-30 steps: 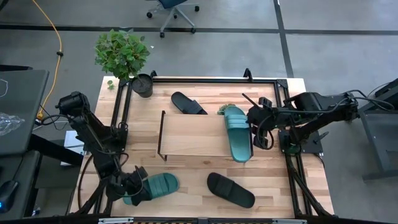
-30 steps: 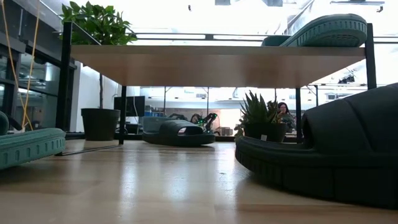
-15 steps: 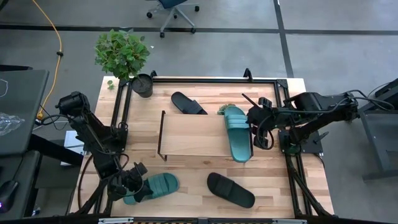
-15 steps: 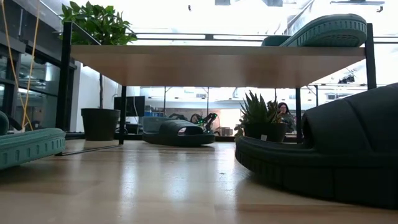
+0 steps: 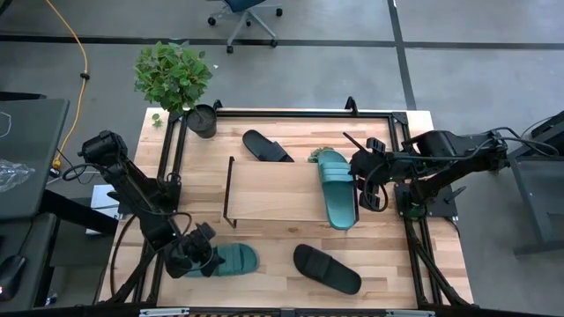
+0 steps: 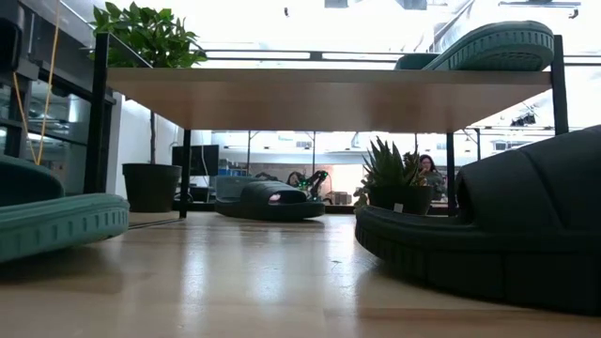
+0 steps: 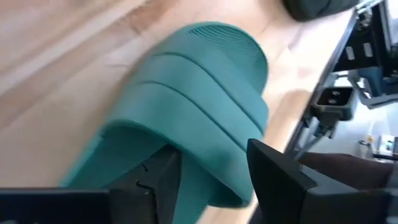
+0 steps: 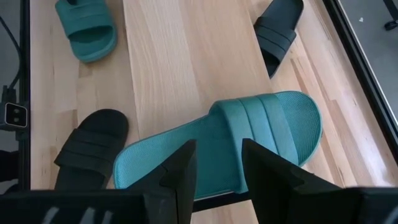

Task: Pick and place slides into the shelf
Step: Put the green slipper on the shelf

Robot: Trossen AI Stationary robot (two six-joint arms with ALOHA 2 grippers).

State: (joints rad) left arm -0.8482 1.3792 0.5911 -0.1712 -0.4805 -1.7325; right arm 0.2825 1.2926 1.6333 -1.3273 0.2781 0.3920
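Left gripper (image 5: 196, 254): at the table's front left, fingers (image 7: 273, 180) still open at the strap edge of a teal sandal (image 5: 231, 259) with a wide ribbed strap.
Black sandal (image 5: 327, 269): flat on the table, front centre.
Second black sandal (image 5: 267, 146): behind the shelf.
Shelf (image 5: 273, 190): light plank, mid-table.
Teal sandal on shelf (image 5: 336, 187): lies along the right end.
Right gripper (image 5: 368, 183): fingers parted just beside it, holding nothing.

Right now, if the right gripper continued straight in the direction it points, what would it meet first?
Most likely the teal slide on the shelf: the right gripper has its open fingers just above that slide's edge. Past it lies the shelf plank. The exact gap is unclear.
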